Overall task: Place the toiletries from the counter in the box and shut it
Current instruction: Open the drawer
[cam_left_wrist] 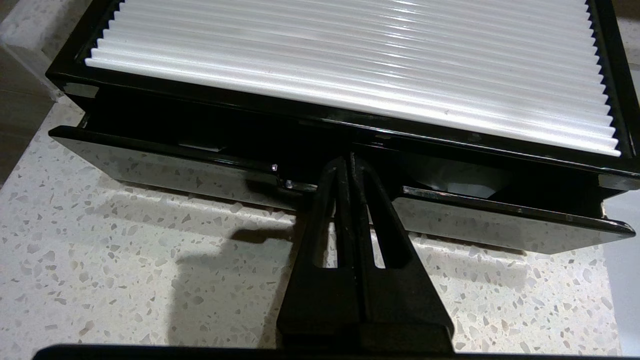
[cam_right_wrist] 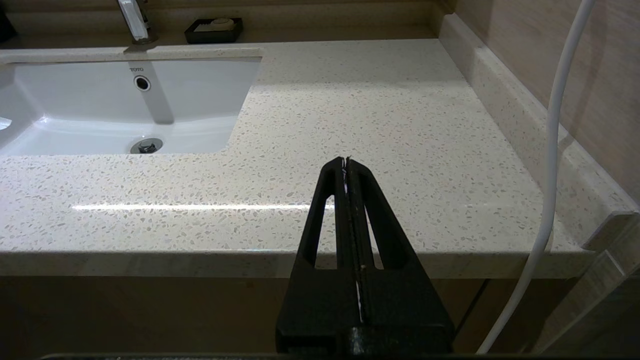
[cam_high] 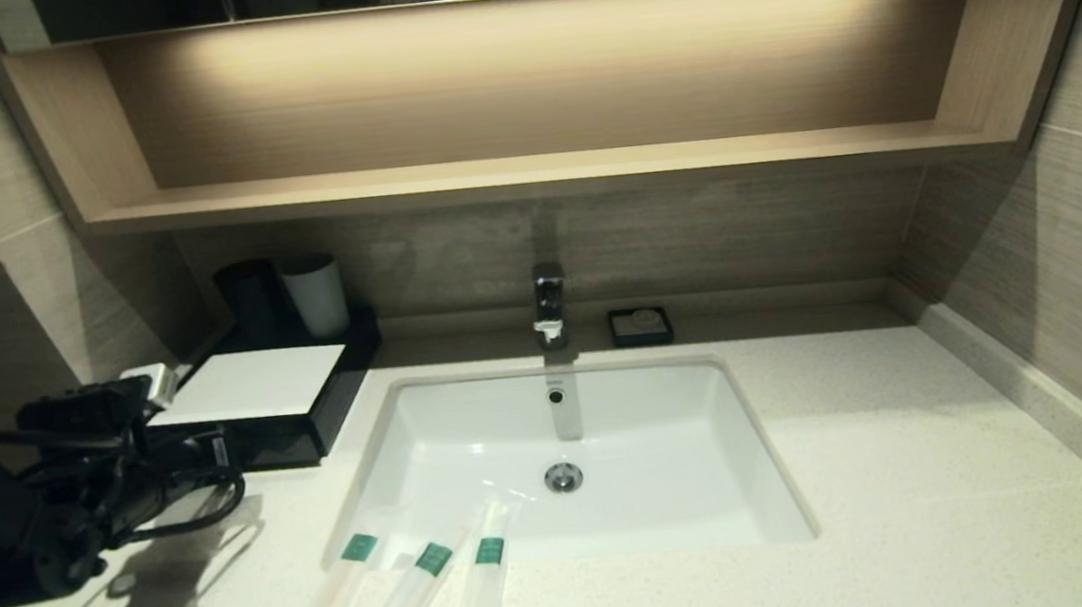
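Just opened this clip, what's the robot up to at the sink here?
The left gripper, fingers shut, is at the front of the black box on the counter, its tips at the middle of the drawer front, which stands slightly out. The three toiletries lie side by side on the counter at the near rim of the sink, none boxed yet. The right gripper hangs shut and empty off the counter's near edge.

Warm strip glow under the shelf, dim walls beyond. Arm shadow thrown across the counter at lower left. Glare streaks on the ribbed white box top. Head view soft, curved at edges.
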